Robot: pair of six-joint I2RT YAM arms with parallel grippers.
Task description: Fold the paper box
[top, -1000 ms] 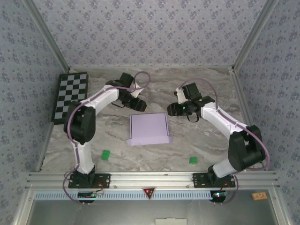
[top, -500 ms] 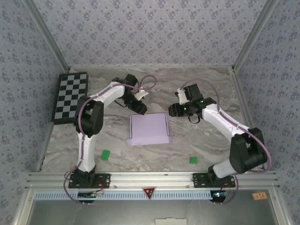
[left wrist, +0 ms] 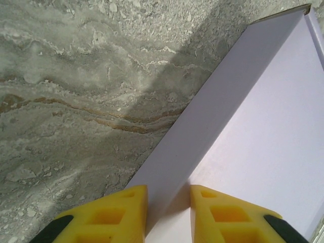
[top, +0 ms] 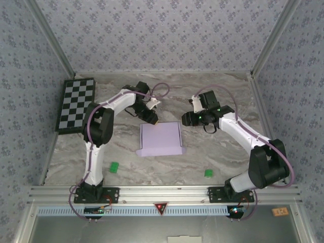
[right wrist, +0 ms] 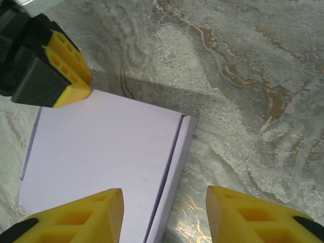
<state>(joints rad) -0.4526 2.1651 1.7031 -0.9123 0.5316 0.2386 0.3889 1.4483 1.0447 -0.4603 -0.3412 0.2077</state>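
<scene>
The paper box (top: pixel 161 139) lies folded flat and lavender in the middle of the marble table. My left gripper (top: pixel 153 120) sits on its far edge, a little left of the middle. In the left wrist view the yellow fingers (left wrist: pixel 126 212) straddle the box's side wall (left wrist: pixel 202 126), one outside it and one over the lid, with a narrow gap between them (left wrist: pixel 168 195). My right gripper (top: pixel 185 118) hovers open over the box's far right edge. In the right wrist view its jaws (right wrist: pixel 164 195) span the lid's right rim (right wrist: pixel 174 167), and the left gripper's tip (right wrist: pixel 73 91) touches the lid's far edge.
A black-and-white checkerboard (top: pixel 76 104) lies at the far left by the wall. Two small green markers (top: pixel 114 166) (top: pixel 208 173) sit on the table in front of the box. Patterned walls enclose the table on three sides.
My left gripper has swung right and down onto the box's far edge, a little left of its middle, and its jaws have narrowed. The right arm and the box have hardly moved.
</scene>
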